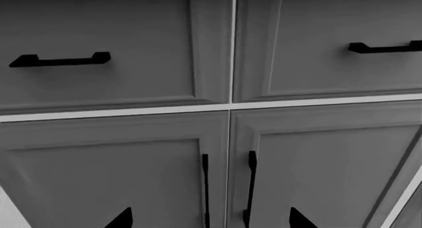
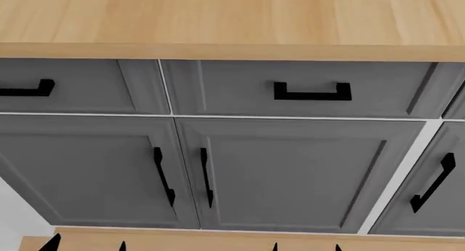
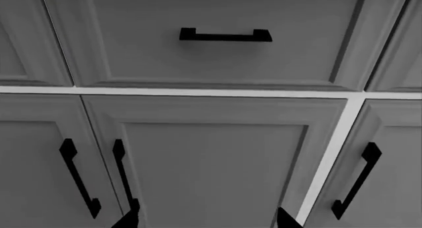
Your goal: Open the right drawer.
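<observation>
Looking down, we see a long wooden counter (image 2: 232,22) on top. Under it sit tall grey doors (image 2: 291,175) with black up-and-down handles. Above those doors is the right drawer (image 2: 305,90), closed flat, next to a matching drawer (image 2: 73,87) on its left. Its black bar handle (image 2: 312,92) sits in the middle. Our left gripper (image 1: 207,219) and right gripper (image 3: 205,219) are spread apart, holding nothing, not touching the drawer.

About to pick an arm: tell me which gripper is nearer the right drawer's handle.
Right. The right gripper sits below the right drawer's handle, almost in line with it; the left gripper is below too, but offset towards the other drawer.
</observation>
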